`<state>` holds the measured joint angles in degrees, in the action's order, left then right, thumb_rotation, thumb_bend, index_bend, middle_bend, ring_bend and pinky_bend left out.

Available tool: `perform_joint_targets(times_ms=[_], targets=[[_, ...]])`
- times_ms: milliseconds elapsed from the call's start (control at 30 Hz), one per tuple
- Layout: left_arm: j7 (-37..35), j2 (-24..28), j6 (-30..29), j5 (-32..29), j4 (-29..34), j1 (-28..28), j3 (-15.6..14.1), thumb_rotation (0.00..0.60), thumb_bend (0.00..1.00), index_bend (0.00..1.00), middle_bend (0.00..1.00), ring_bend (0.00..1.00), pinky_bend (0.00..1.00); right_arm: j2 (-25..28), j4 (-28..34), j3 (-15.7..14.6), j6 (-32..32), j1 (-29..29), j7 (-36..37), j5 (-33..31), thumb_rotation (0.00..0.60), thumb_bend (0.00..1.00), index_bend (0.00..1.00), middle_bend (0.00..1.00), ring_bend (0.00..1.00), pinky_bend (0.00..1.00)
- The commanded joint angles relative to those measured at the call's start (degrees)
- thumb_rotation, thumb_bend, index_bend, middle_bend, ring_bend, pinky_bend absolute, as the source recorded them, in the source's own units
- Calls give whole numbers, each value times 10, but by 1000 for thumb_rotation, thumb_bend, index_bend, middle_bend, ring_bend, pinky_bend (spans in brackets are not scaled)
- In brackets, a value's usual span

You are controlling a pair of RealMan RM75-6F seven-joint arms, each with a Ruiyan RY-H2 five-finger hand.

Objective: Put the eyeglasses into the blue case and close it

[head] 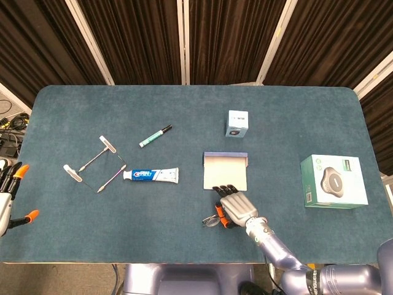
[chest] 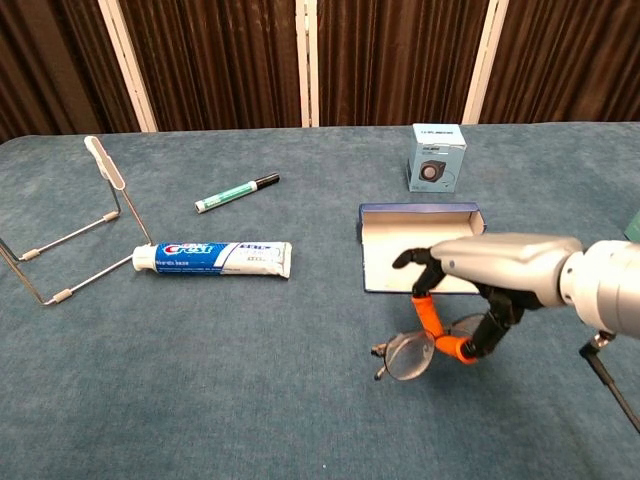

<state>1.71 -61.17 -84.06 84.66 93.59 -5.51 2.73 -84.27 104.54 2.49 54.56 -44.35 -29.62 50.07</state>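
Thin-rimmed eyeglasses (chest: 408,356), pinched by right hand (chest: 478,277) fingers (chest: 428,314), tilt beside open blue case (chest: 420,246); teal felt worktop (head: 73,203), dark curtains (head: 135,37) behind.

A table (head: 92,104) covered in dark teal felt-like cloth carries everything, and near its centre lies the open blue case (head: 225,171), flat with its pale lining up. From the case, a small blue-white box (head: 237,123) stands at 12 o'clock, a larger green-white box (head: 333,181) lies well apart at 3 o'clock, and a toothpaste tube (head: 151,175) lies at 9 o'clock. Beyond the tube at 9 o'clock rests a wire stand (head: 93,164) with white pads, and a green marker (head: 155,136) lies at about 10 o'clock from the case.
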Motion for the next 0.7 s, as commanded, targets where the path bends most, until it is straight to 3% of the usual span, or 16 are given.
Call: perform_joint_targets(times_ms=[33,167,367,700], targets=[[-4,1,3,-2,-1,-2,1,600,0,0,0,0,0,4,-4,21,6,-7,8,4,600,386,630,47,0,0],[-9,3,8,-7,-2,-4,4,600,0,0,0,0,0,0,-27,45,8,-20,12,2,600,386,632,47,0,0],[-7,1,18,-19,-6,-8,7,600,0,0,0,0,0,-26,-114,86,0,-52,11,-19,600,385,633,42,0,0],[-6,-1,35,-47,-10,-14,16,600,0,0,0,0,0,-71,-228,101,-48,-81,30,-57,600,386,633,16,0,0]])
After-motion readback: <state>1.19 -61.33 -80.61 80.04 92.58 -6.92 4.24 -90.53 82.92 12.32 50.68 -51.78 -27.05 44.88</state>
